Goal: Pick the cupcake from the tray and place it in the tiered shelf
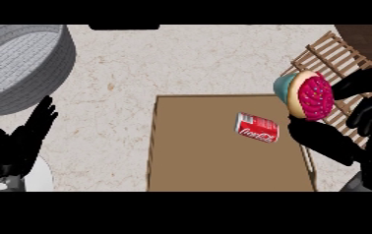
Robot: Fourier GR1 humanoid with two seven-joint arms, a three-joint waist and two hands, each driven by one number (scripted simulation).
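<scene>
Head view shows the right hand (330, 137) clasping the cupcake (306, 94) above the tray's (218, 169) right edge, beside the slatted tiered shelf (330, 56). It looks light, with soft pink frosting, so holding the teal wrapper seems safest; the left hand (29, 134) rests open at the left

You looked down on a pale, speckled stone counter (189, 61) that filled most of the view under even light. At the upper left sat a round grey basket (33, 63) with a woven-looking wall, its rim cut off by the view's edge.
</scene>
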